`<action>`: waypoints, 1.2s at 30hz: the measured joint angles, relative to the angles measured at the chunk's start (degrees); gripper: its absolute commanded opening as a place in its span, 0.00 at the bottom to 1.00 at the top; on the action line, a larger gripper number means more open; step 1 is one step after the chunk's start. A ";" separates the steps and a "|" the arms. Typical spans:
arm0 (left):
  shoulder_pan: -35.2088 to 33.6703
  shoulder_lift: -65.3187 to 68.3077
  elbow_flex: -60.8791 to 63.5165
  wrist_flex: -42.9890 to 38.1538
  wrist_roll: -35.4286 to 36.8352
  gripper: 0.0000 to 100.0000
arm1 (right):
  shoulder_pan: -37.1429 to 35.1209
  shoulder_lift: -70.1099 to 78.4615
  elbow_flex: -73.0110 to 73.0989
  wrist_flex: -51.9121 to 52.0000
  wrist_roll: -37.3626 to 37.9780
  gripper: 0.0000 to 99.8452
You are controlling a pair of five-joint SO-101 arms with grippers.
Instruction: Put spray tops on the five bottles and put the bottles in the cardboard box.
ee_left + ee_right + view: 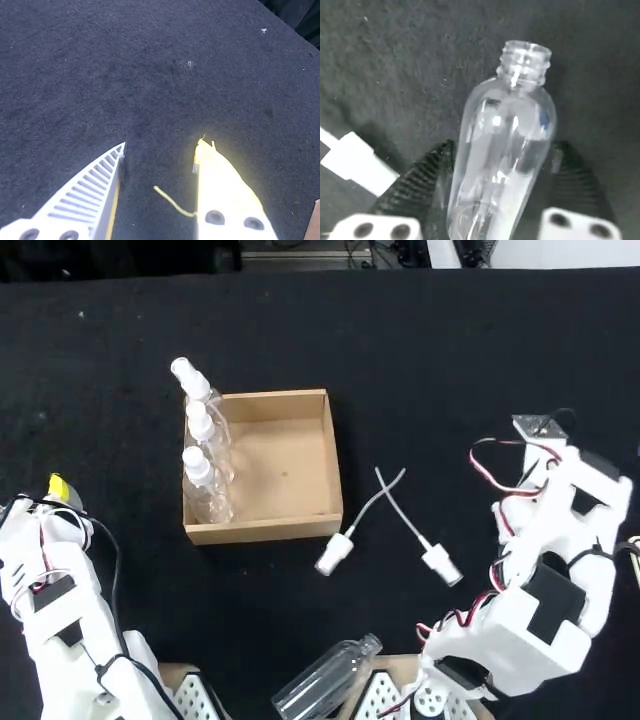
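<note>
The black-covered table [450, 360] carries all the items. The cardboard box [285, 465] stands open at centre. Three bottles with spray tops [208, 435] lie in a row along one side wall, which leaves the rest of the floor free, presumably for the remaining bottles. The right gripper [505, 145] has its fingers still open around an uncapped clear bottle [510, 115] lying on the table, open neck pointing outward, not yet grasped. The left gripper [160, 147] hovers over bare cloth, fingers spread and empty. Two loose spray tops [335, 553] [441, 563] lie beside the box, dip tubes crossed.
</note>
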 measured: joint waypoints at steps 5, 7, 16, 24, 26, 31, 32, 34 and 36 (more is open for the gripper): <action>0.00 0.00 0.00 0.00 0.00 0.20 | -0.18 0.00 0.35 -2.20 0.44 0.01; 0.00 0.00 0.00 0.00 0.00 0.20 | -0.18 0.00 0.35 -2.37 3.52 0.02; 0.00 0.00 0.00 0.00 0.00 0.20 | 5.80 0.00 -3.43 -2.37 42.64 0.03; 0.00 0.00 0.00 0.00 0.00 0.20 | 16.88 0.00 -3.43 -2.55 70.33 0.26; 0.00 0.00 0.00 0.00 0.00 0.20 | 17.58 0.00 -3.43 -2.55 70.51 0.32; 0.00 0.00 0.00 0.00 0.00 0.20 | 17.49 0.00 -3.43 -1.85 67.08 0.31; 0.00 0.00 0.00 0.00 0.00 0.20 | 17.49 0.00 -3.43 -1.05 65.32 0.31; 0.00 0.00 0.00 0.00 0.00 0.20 | 17.49 0.00 -4.31 2.29 60.84 0.32; 0.00 0.00 0.00 0.00 0.00 0.20 | 17.23 0.00 -6.77 6.15 56.62 0.32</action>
